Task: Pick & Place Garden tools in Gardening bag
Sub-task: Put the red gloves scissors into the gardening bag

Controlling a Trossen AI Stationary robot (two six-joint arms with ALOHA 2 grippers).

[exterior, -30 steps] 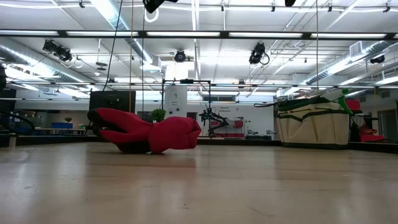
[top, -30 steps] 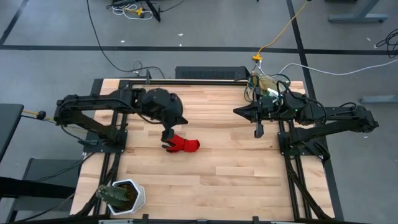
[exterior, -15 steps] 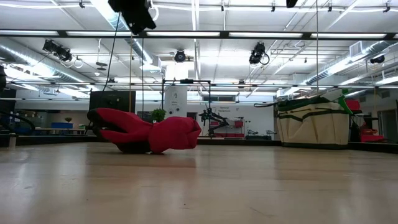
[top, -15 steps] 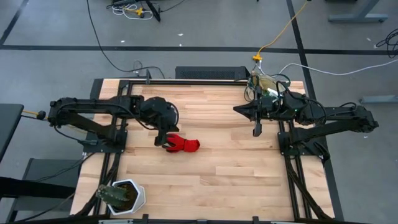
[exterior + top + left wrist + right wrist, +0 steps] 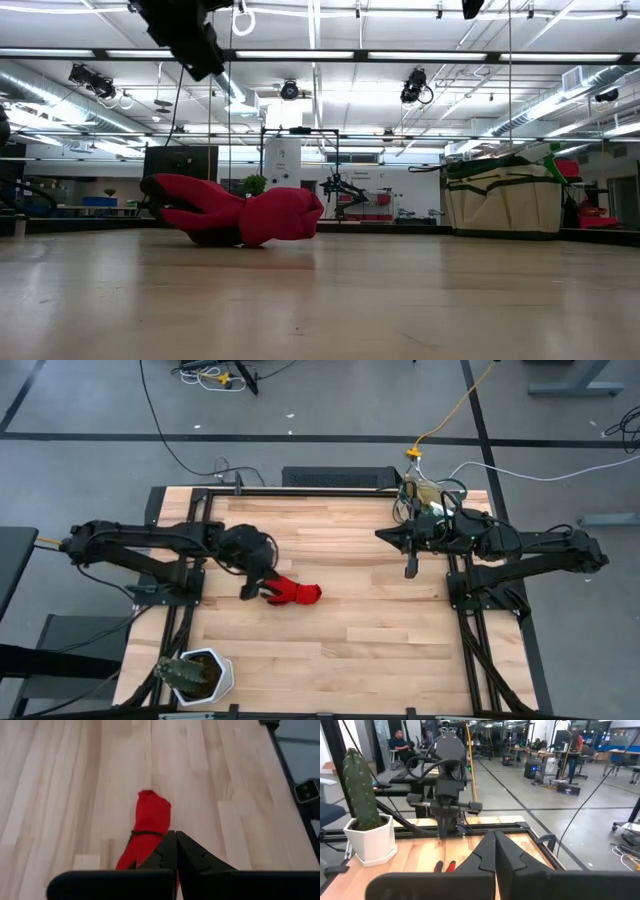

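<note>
While my left gripper (image 5: 247, 592), fingers pressed together, is hovering over the crumpled red fabric glove (image 5: 293, 593) mid-table, I am needing to spread them before descending squarely.

Left arm is stretched in from its side of the bench, wrist bent so the left end effector (image 5: 247, 591) points down and a bit inward over the wood. From its own wrist camera the two dark fingers (image 5: 165, 852) are pressed flat together, tips meeting with no gap.

Right arm reaches in from the other side, forearm roughly level, and the right end effector (image 5: 409, 570) hangs off the wrist pointing across the bench toward the left arm's side. Its fingers (image 5: 485, 852) are closed against each other too, nothing between them.
</note>
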